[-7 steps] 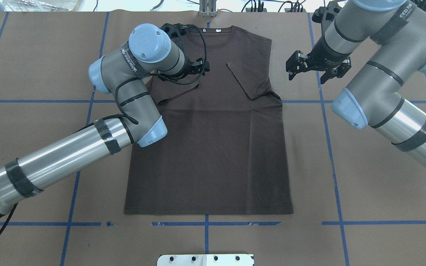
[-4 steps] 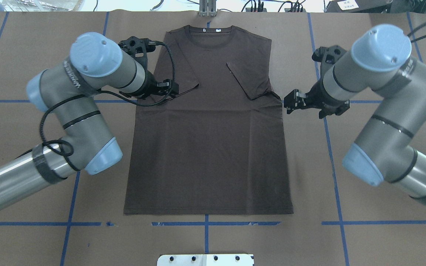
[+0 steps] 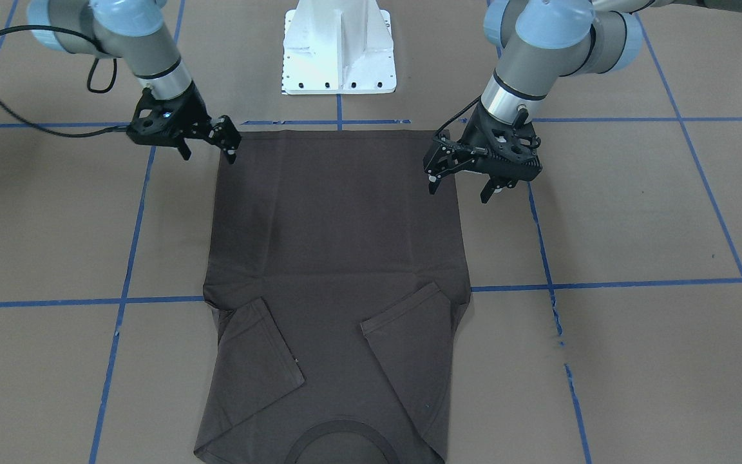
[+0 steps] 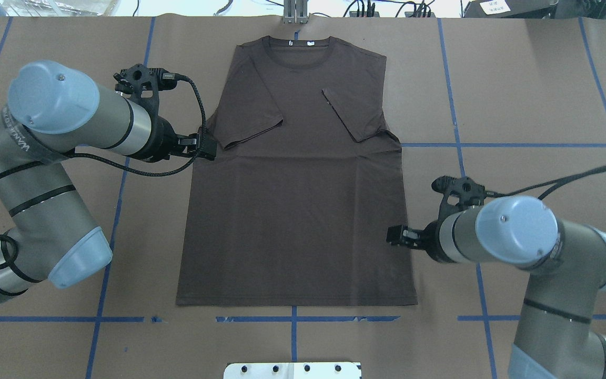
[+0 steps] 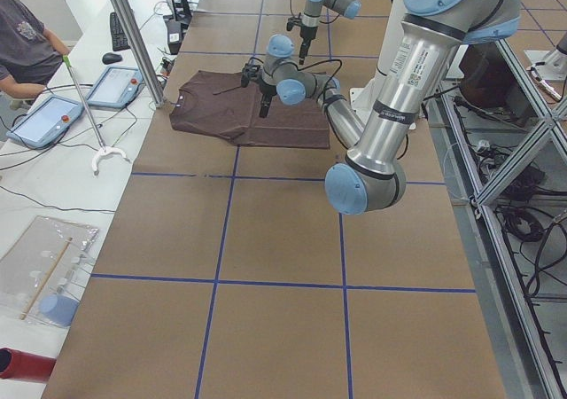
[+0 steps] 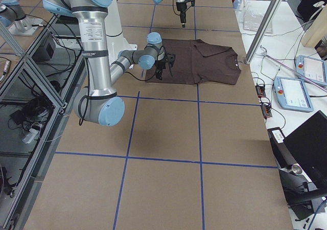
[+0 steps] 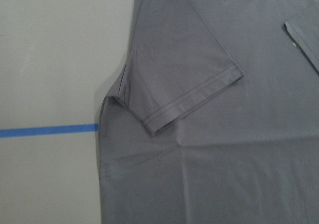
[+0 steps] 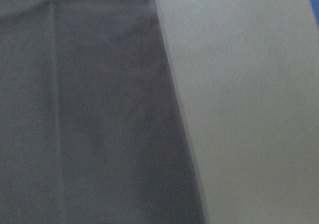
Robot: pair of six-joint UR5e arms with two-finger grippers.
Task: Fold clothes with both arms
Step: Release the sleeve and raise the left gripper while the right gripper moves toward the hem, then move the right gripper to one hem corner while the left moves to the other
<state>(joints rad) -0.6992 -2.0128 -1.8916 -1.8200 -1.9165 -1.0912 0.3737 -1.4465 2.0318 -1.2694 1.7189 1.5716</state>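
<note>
The dark brown T-shirt point(image 4: 298, 210) lies flat on the table, collar at the far side, hem toward the robot. Both sleeves point(image 4: 250, 118) are folded inward onto the chest. My left gripper point(image 4: 205, 148) hovers at the shirt's left edge by the armpit. In the front view it point(image 3: 460, 189) is open and empty. My right gripper point(image 4: 395, 236) is at the shirt's right edge, nearer the hem. In the front view it point(image 3: 209, 154) is open and empty. The left wrist view shows the folded left sleeve point(image 7: 189, 79). The right wrist view shows the shirt's side edge point(image 8: 89, 109).
Brown paper with blue tape lines point(image 4: 492, 145) covers the table. The white pedestal base point(image 3: 339, 51) stands beyond the hem, on the robot's side. A metal bracket point(image 4: 295, 13) and cables sit past the collar. Tablets point(image 5: 115, 84) and a person are at the operators' side.
Both arms have drawn back toward the robot. The left gripper moved off the folded left sleeve to the shirt's left edge. The right gripper moved along the right edge toward the hem.
</note>
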